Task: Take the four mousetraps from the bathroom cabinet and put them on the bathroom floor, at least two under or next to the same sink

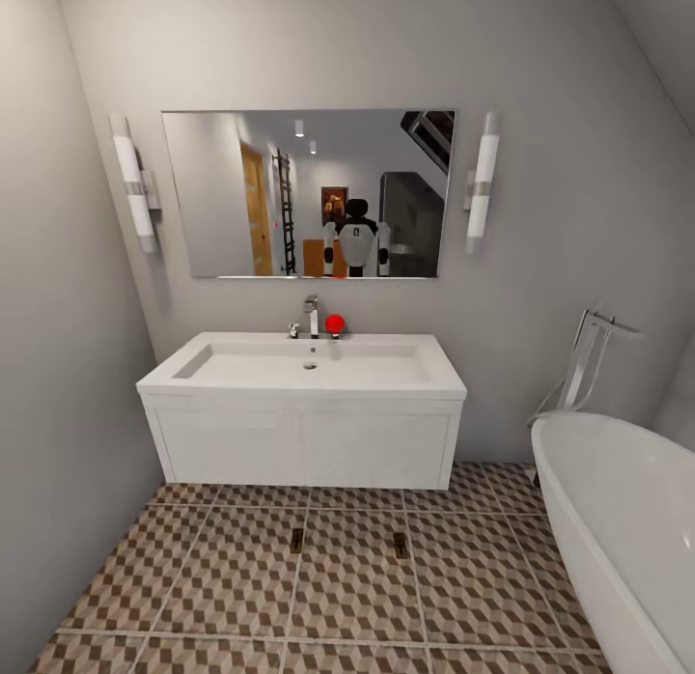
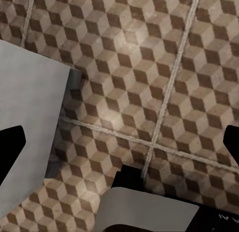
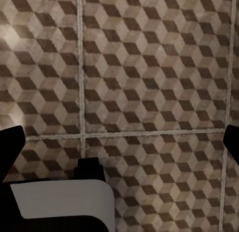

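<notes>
Two small dark-brown mousetraps lie on the cube-patterned brown, beige and white tiled bathroom floor, just in front of the wide white rectangular sink on its white wall-hung vanity, well apart from each other. Beside the sink stands a white oval bathtub. Both wrist views look down on bare tiles: the left gripper and right gripper hang with fingers spread wide, holding nothing.
</notes>
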{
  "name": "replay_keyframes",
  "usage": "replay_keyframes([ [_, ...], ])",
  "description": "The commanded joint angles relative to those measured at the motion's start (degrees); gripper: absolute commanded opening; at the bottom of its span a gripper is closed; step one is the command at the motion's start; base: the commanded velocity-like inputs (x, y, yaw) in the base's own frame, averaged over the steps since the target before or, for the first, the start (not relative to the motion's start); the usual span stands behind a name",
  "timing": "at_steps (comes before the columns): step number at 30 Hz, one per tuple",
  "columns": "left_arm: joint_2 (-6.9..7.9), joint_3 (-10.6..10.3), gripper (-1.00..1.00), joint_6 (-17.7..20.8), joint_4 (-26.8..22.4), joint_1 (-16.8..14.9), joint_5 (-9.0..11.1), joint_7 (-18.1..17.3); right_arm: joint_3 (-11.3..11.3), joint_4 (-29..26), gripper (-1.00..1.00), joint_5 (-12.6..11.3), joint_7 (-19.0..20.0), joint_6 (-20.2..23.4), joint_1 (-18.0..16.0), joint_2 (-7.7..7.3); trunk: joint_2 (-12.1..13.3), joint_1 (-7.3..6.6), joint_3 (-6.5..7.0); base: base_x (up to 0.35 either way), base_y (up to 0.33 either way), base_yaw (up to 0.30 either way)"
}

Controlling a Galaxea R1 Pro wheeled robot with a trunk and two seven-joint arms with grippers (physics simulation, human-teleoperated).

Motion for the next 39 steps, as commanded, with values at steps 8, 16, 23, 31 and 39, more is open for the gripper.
replay_keyframes([
  [8, -0.07, -0.50, 1.00, 0.04, -0.03, 2.16, 0.41, 0.21, 0.49, 0.11, 1.00, -0.49, -0.14, 0.09, 0.64, 0.09, -0.04, 0.00, -0.06, 0.000, 0.000, 0.000],
  [16, -0.11, -0.51, 1.00, -0.02, -0.04, 4.47, 0.38, 0.21, 0.49, 0.11, 1.00, -0.49, 0.10, -0.10, 2.70, 0.19, -0.04, 0.00, -0.06, 0.000, 0.000, 0.000],
  [23, -0.20, -0.47, 1.00, -0.03, -0.04, 6.06, 0.37, 0.21, 0.47, 0.11, 1.00, -0.54, 0.22, -0.38, 4.68, 0.22, -0.04, 0.00, -0.06, 0.000, 0.000, 0.000],
  [31, -0.17, -0.46, 1.00, -0.04, -0.04, 7.16, 0.43, 0.21, 0.40, 0.11, 1.00, -0.59, 0.29, -0.79, 5.24, 0.15, -0.04, 0.00, -0.06, 0.000, 0.000, 0.000],
  [39, -0.25, -0.50, 1.00, -0.04, -0.04, 8.10, 0.40, 0.21, 0.35, 0.11, 1.00, -0.60, 0.31, -1.14, 5.36, 0.12, -0.04, 0.00, -0.06, 0.000, 0.000, 0.000],
])
